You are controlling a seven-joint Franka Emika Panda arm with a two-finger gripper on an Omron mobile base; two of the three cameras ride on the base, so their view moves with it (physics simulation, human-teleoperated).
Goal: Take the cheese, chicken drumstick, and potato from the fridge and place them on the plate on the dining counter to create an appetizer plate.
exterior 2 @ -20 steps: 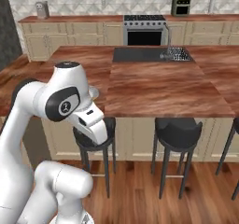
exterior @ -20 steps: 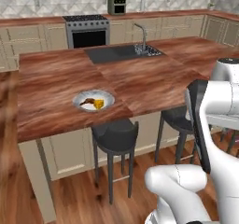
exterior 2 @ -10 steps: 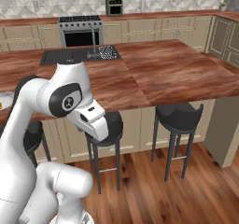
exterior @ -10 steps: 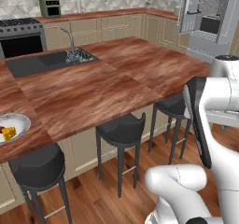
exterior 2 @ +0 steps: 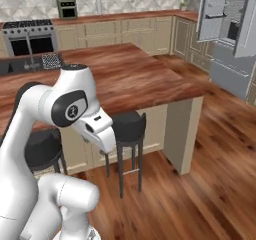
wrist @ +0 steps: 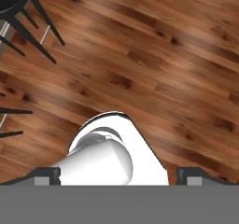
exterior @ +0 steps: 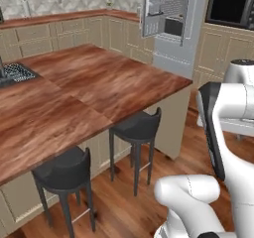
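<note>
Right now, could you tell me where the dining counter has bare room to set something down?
The dining counter is bare from the sink across to its corner nearest the open fridge. It is crowded only by the sink and the plate of food, and below, where two stools stand.

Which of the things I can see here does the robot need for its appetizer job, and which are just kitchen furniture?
For the job:
- tall light-grey fridge, door open
- reddish-brown wooden dining counter
- gripper, open, holding nothing

Just there:
- black round stools
- steel stove
- dark microwave
- wooden floor
</note>
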